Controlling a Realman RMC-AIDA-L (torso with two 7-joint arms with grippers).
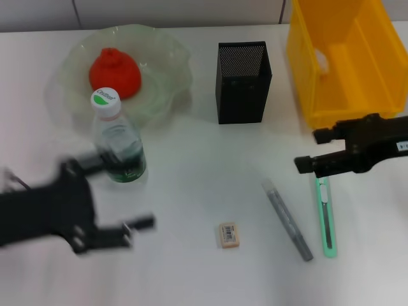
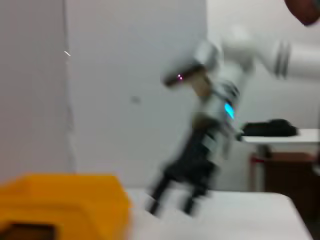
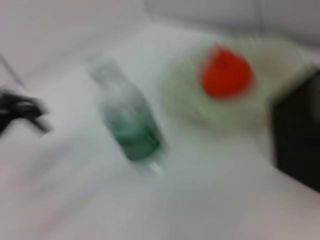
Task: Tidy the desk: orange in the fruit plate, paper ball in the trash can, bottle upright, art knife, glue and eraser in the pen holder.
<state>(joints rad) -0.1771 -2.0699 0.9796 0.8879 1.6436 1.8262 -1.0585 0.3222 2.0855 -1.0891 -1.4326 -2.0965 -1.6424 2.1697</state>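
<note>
Here the bottle (image 1: 118,138) stands up straight on the white table (image 1: 191,210), just beside the left gripper (image 1: 121,201), near its upper finger. That gripper is wide open and holds nothing. The orange (image 1: 115,73) sits in the glass plate (image 1: 167,70), past the bottle. The right gripper (image 1: 307,150) hangs over the top end of the green knife (image 1: 326,217), close beside the yellow bin (image 1: 347,60). It is open too and holds nothing. The gray glue stick (image 1: 287,220) lies next to the knife, and the eraser (image 1: 229,234) is farther off toward the left gripper. The black pen holder (image 1: 242,83) stands between the plate and the bin.
</note>
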